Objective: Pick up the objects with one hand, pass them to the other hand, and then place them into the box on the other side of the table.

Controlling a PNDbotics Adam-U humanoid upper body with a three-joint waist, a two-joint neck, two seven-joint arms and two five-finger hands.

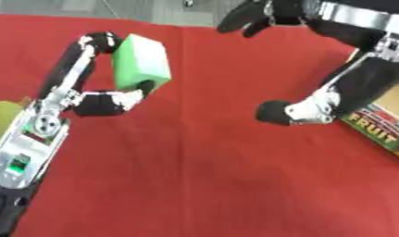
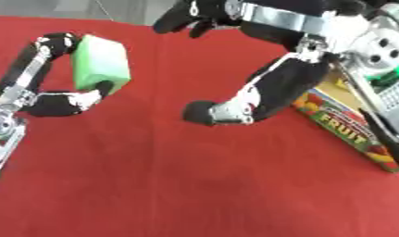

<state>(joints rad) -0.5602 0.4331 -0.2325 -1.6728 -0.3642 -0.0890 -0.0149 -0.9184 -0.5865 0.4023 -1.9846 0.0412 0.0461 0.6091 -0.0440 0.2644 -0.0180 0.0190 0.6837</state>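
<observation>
Red cloth over the desk (image 1: 202, 166), a grey strip of floor past the far edge. On the robot's right side, a cardboard box (image 2: 352, 127) printed with fruit and the word FRUIT, only partly in view, contents not visible.

Task judged roughly a third done: pick-up complete, hand-over not begun, placing into the box still to come.

Green block (image 1: 141, 62) up off the cloth, upright and slightly tilted, held at the left of the desk by the left hand (image 1: 105, 99). One of its fingers (image 1: 97, 41) arched over the block's top far corner, the thumb pressed against the lower near edge, so the block pinched between them from above and below. Block's broad green faces left bare toward the middle of the desk, a fair surface for the other hand to take.

Right hand (image 2: 234, 99) reached in from the right, well apart from the block, a wide stretch of bare red cloth between. Its fingers (image 2: 182, 18) spread and loosely hooked, closed on nothing; the thumb tip high above the cloth near the desk's middle. No contact seen with the block or with the box.

Left to do, by the look of it: bring the two hands together, shift the pinch across, then carry the block to the box.
</observation>
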